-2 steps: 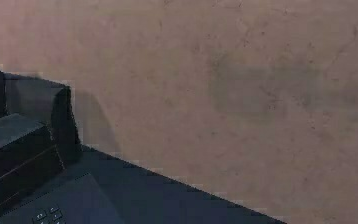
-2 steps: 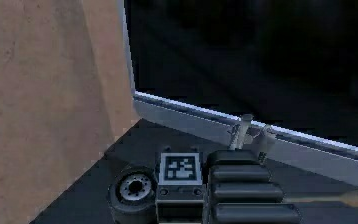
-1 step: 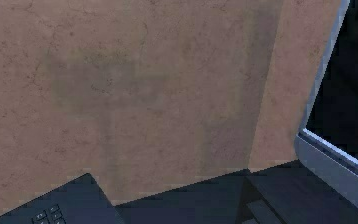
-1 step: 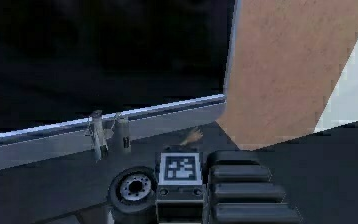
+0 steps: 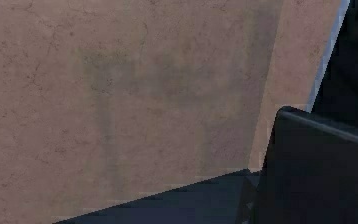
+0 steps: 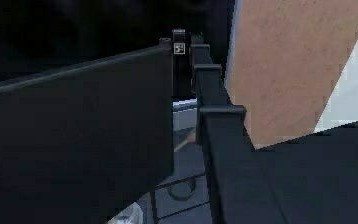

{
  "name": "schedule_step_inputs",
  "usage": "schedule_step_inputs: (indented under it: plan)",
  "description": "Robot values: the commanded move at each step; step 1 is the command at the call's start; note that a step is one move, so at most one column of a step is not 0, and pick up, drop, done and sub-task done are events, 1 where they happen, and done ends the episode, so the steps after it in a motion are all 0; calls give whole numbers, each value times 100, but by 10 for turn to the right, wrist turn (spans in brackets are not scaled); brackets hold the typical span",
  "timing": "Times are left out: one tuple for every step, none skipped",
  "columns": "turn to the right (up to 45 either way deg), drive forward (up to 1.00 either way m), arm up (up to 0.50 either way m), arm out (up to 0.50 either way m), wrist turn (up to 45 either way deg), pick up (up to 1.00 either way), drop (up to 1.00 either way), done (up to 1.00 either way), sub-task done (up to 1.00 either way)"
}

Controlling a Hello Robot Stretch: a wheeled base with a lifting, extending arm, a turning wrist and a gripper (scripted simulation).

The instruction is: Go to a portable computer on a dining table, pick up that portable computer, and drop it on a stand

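A large flat black slab, which may be the portable computer, covers the arm side view's left. Its upper right corner reaches the arm's far end. The dark arm rises from the bottom edge just right of the middle, with its small white marker squares at the top. The gripper's far end lies at or behind the slab, and it appears to hold the slab. A black slab of the same look stands at the forward view's lower right.
A tan wall stands close ahead in the forward view, with dark floor at its foot. In the arm side view a tan wall stands right of the arm, with a pale strip beside it.
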Motion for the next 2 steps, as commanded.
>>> schedule_step_inputs:
  plan:
    - [0, 0, 0, 0, 390, 0, 0, 0, 0]
    - [0, 0, -2, 0, 0, 0, 0, 0, 0]
